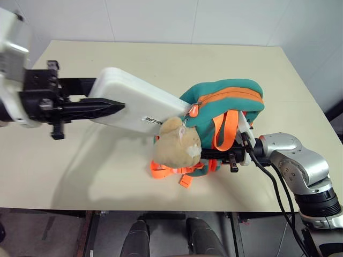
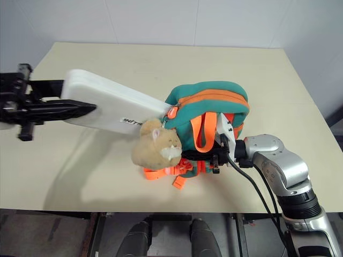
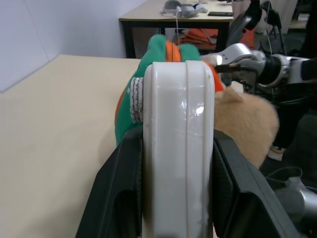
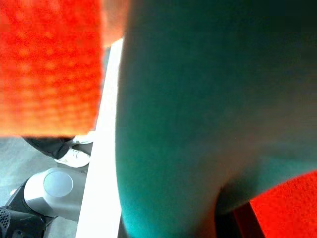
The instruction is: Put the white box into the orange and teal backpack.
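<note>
The white box point(image 1: 140, 107) hangs level above the table, its near end clamped between the black fingers of my left gripper point(image 1: 115, 107). Its far end reaches the zipper edge of the orange and teal backpack point(image 1: 230, 99); whether that end is inside cannot be told. The backpack is propped up at the table's right middle, with a tan plush hamster point(image 1: 178, 142) hanging in front and orange straps point(image 1: 171, 170) below. My right gripper point(image 1: 231, 156) is shut on the backpack's lower side near the straps. In the left wrist view the box point(image 3: 178, 124) points edge-on at the backpack point(image 3: 161, 49).
The beige table point(image 1: 69, 171) has its front edge close below the backpack, and its right edge runs near my right arm point(image 1: 300, 166). A white wall stands behind the table's far edge. Another table point(image 3: 198, 12) with gear shows in the left wrist view.
</note>
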You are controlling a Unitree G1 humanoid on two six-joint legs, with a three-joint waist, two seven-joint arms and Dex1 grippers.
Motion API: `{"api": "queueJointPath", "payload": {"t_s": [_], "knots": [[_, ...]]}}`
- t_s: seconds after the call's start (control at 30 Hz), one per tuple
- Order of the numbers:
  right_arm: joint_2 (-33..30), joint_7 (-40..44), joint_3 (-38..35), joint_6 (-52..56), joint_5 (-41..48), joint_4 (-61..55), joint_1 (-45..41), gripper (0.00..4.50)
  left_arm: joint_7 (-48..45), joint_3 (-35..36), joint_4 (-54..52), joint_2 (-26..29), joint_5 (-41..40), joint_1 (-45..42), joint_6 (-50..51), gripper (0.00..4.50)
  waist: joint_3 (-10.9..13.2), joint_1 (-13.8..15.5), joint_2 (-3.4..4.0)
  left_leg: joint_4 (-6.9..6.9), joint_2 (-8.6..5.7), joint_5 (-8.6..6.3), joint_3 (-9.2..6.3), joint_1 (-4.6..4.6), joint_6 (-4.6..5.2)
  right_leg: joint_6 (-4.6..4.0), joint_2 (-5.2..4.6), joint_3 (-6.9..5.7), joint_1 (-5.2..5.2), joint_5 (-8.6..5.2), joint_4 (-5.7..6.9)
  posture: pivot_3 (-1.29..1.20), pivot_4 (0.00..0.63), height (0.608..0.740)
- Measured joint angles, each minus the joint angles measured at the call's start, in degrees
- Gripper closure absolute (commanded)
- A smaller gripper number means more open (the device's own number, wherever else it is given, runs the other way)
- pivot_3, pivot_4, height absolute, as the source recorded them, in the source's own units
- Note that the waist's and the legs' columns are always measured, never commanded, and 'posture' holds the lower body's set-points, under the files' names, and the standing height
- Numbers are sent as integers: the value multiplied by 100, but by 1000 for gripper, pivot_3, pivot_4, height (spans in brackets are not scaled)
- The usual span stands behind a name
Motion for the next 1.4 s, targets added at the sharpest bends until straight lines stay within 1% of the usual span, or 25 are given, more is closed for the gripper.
{"api": "queueJointPath", "payload": {"t_s": [0.27,0.4,0.53,0.6,0.7,0.73,0.83,0.97,1.03,1.1,1.27,1.37,1.4], "knots": [[29,42,62,1,-59,49,-32,4500,-301,479,68,545,-486,25,513,3202,3,-104,-1,-1,2,-10,2,-3,5,6,1,0,-6,-3,3,0,150,740],[81,53,98,-2,-127,89,-78,4500,-388,504,63,568,-461,131,486,3202,3,-99,-1,1,2,-10,2,-3,5,3,1,0,-5,-5,3,0,150,740],[112,57,102,-5,-171,125,-139,4500,-434,75,-9,556,113,280,9,3202,3,-93,-1,3,1,-10,4,-1,5,0,1,2,-3,-6,3,0,150,740],[121,57,104,-5,-175,127,-157,4500,-455,-231,-26,420,471,299,-334,3202,3,-89,-1,5,1,-10,6,-1,5,-1,1,3,-2,-6,3,0,150,740],[128,58,107,-5,-176,129,-169,4500,-467,-448,-25,325,666,282,-563,3202,3,-97,-3,4,2,-12,8,-3,6,0,1,6,-4,-6,1,0,150,740],[130,52,103,5,-169,127,-172,4500,-323,-845,-30,-32,1040,50,-842,3202,0,-74,8,4,1,-13,8,1,7,3,1,5,0,-5,4,0,150,740],[141,23,101,46,-151,69,-160,4500,-144,-1358,11,-507,1415,-15,-1044,3202,0,-60,5,12,2,-13,7,-2,7,8,3,6,1,-2,6,0,150,740],[312,-188,100,229,-78,-48,-144,4500,67,-1913,56,-1061,1897,-218,-1208,3202,0,-68,4,15,1,-13,7,-2,8,55,4,7,3,24,8,0,150,740],[412,-298,109,314,-30,-162,-129,4500,171,-2132,79,-1388,2097,-283,-1265,3202,0,-73,4,14,2,-13,6,-1,8,91,6,7,0,42,12,0,150,740],[464,-350,129,370,-14,-236,-121,4500,240,-2319,131,-1604,2240,-298,-1281,3202,0,-77,4,13,3,-13,6,-3,8,92,7,7,-2,43,12,0,150,740],[576,-478,133,392,19,-267,-100,4500,526,-2704,446,-2381,2674,-598,-1333,3202,0,-52,4,18,2,-13,5,-3,8,98,7,7,2,46,12,0,150,740],[602,-513,139,389,18,-278,-100,4500,557,-2808,503,-2527,2790,-604,-1320,3202,0,-68,4,17,2,-13,5,-3,8,99,7,8,1,47,12,0,150,740],[603,-525,139,388,17,-279,-100,4500,565,-2835,504,-2561,2829,-616,-1320,2499,0,-71,4,16,2,-13,5,-3,8,99,7,7,1,47,12,0,150,740]]}}
